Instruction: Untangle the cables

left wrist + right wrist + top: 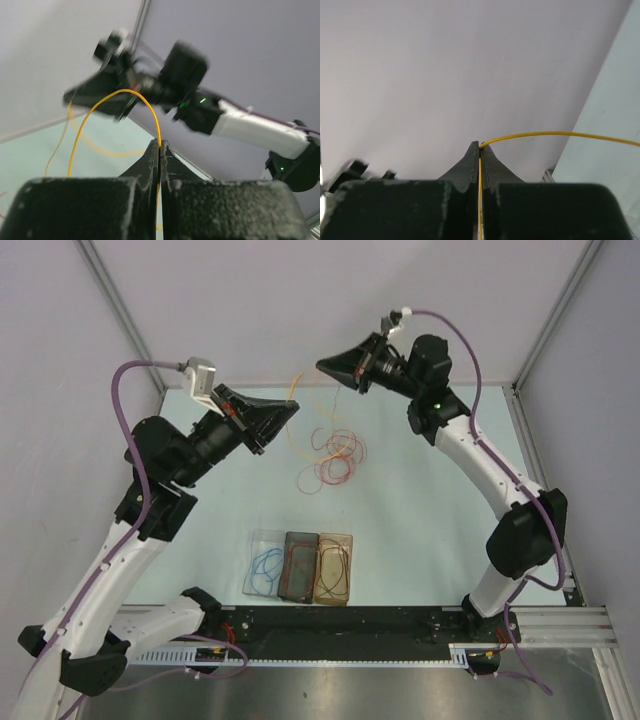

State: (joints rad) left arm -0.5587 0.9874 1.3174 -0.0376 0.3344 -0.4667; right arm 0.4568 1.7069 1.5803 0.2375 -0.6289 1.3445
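Above bench (430,500) far end, left end effector (160,145) and right end effector (480,145) both clenched on yellow cable (555,132).

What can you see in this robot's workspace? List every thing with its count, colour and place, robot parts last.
Yellow cable: one, yellow, lifted between both arms.
Tangled cables: several, red and orange, mid-table.
Boxes: three, clear, dark and amber, side by side at near edge.
Boxed cables: three, blue, reddish and brownish, one per box.
Table: one, pale green, under everything.
Left arm: one, black and white, left side; jaws shut on yellow cable.
Right arm: one, black and white, right side; jaws shut on yellow cable.
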